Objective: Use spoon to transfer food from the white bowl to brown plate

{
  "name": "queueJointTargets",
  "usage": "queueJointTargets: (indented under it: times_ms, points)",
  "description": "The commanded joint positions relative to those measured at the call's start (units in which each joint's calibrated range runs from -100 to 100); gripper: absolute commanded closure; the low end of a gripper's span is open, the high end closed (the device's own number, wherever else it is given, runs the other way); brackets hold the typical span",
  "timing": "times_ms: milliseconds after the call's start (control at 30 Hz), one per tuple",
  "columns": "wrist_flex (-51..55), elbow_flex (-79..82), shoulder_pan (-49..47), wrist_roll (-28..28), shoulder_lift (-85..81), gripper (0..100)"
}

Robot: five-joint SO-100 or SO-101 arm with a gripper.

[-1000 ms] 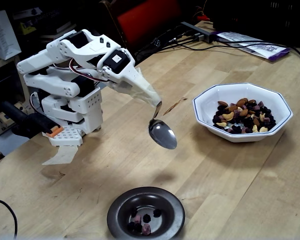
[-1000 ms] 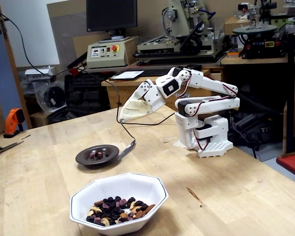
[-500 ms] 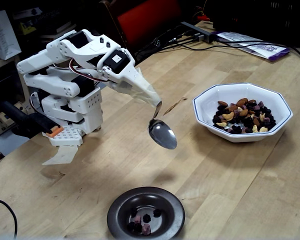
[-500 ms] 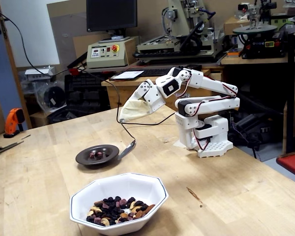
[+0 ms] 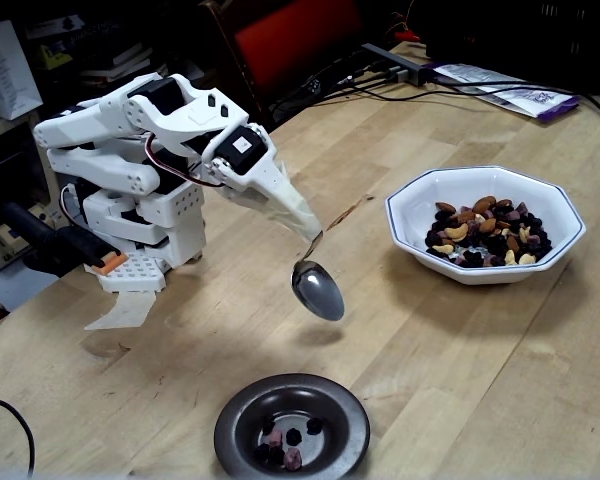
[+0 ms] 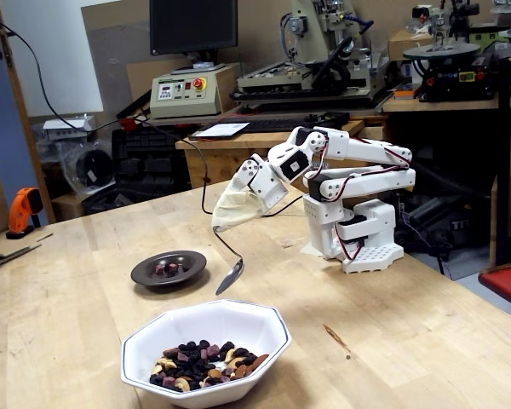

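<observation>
spoon empty, fixed to end effector tip, jaws not discernible | hangs above desk | white bowl with food lies to its right | brown plate below-near

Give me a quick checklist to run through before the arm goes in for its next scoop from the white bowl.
1. Shiny silver metal spoon empty: ok, nothing shows in it.
2. Spoon clear of the wooden table: ok, a shadow lies beneath it.
3. Wide octagonal white ceramic bowl stocked with the nut and dried fruit trail mix: ok.
4. Small round dark brown plate free of the spoon: ok, spoon hangs beside it in both fixed views.
5. Spoon firmly fixed to the arm's tip: cannot tell.
</observation>
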Motion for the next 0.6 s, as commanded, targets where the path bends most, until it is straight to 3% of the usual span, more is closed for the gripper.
queueJointTargets:
  times_ms: [0,567]
  points:
    - [-1.0,-0.7,-0.1,0.0,0.3,96]
    - [-1.0,-0.7,-0.3,0.0,0.3,96]
